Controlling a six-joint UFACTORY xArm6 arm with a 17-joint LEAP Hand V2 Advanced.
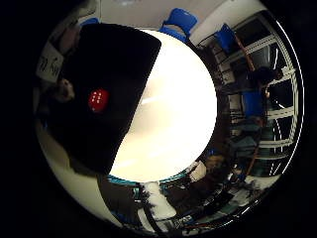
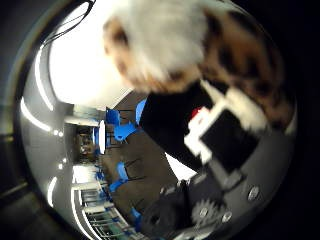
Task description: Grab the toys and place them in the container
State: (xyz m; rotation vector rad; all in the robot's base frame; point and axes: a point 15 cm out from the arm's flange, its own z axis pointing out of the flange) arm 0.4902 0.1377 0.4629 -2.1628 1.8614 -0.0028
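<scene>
A white plush toy with leopard spots (image 2: 190, 45) fills much of the right thumb side palm view, close to the palm. My right hand (image 2: 222, 125) has white and black fingers curled against it. The right little finger side palm view looks down from well above a round white table (image 1: 178, 109). A black box is close to the camera, above the table. A small red label is on the black surface. Part of the brown and white plush toy (image 1: 64, 89) shows by its edge.
Blue chairs (image 1: 181, 18) stand around the table, with shelving and window frames (image 1: 272, 89) beyond. The plush toy's white tag shows beside the black surface. More blue chairs (image 2: 118, 125) stand in the room behind the plush toy.
</scene>
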